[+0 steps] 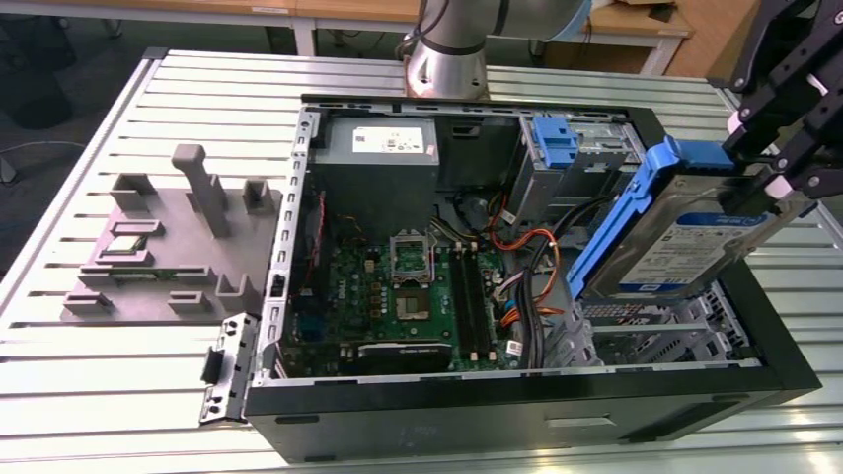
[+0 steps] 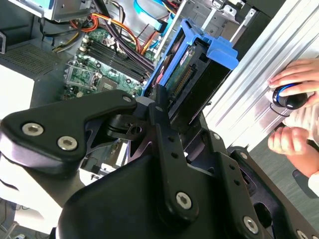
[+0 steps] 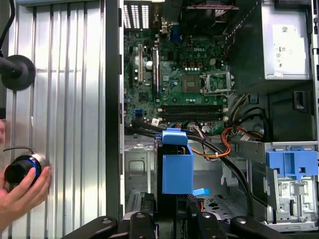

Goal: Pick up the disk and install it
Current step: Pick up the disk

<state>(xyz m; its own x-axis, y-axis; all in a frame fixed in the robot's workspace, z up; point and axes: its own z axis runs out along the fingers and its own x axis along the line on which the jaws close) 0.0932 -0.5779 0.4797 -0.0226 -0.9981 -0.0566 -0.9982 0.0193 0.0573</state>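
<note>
In the exterior view the gripper (image 1: 775, 178) is clamped on the upper end of the disk (image 1: 678, 242), which hangs tilted over the drive bay (image 1: 658, 331) of the open computer case (image 1: 527, 410). The second wrist view shows the disk lifted, not seated. In the first wrist view its blue end points at the bay, so installing is left.

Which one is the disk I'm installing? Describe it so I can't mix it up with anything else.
Find the open black computer case. Over its side at the exterior view's right, the pincer grips the disk, tilted. Unlike the bare blue bracket nearby, it is silver metal with a white-and-blue label.
</note>
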